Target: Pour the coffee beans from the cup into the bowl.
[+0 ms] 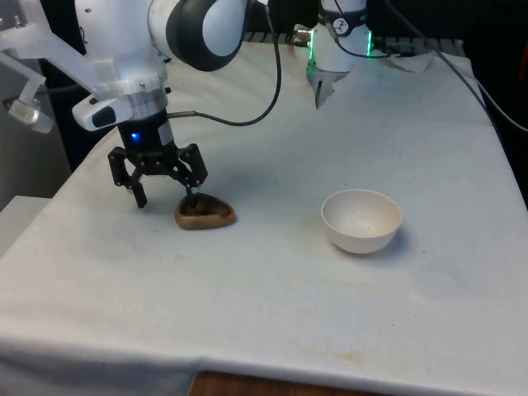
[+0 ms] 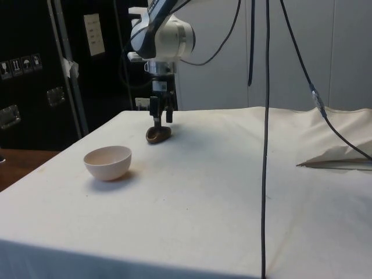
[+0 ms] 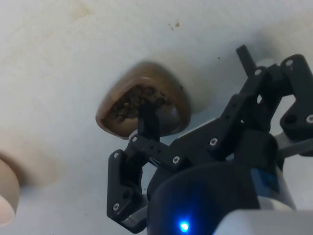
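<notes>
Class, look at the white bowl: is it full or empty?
Empty. The white bowl shows a bare inside; the beans lie in the brown cup.

Brown bean-filled cup [image 1: 205,214], white bowl [image 1: 360,220]

A table [image 1: 272,313] covered with a white cloth [image 2: 221,192] carries two things. A brown cup [image 1: 205,214] with coffee beans [image 3: 132,100] inside stands on the cloth, toward the front view's left. A white bowl [image 1: 361,220] stands well apart from it, toward the front view's right. The cloth has some folds near the table's edge.
</notes>
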`<control>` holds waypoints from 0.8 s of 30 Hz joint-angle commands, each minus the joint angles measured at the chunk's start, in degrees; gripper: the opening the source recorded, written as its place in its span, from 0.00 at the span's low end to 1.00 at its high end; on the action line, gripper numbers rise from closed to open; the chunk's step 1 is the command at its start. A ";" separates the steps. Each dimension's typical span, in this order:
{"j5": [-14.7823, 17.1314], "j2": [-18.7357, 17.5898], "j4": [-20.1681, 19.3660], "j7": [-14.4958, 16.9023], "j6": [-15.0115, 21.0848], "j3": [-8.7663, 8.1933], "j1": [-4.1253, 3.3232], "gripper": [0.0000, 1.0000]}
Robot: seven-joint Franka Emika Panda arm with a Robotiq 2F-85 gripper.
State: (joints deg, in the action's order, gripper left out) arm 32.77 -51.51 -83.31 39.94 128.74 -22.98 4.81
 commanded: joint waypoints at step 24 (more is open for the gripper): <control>0.52 -0.52 0.40 0.11 -0.29 0.06 0.11 0.84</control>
State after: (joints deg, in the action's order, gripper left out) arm 33.23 -51.80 -83.31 40.11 128.57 -22.98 4.81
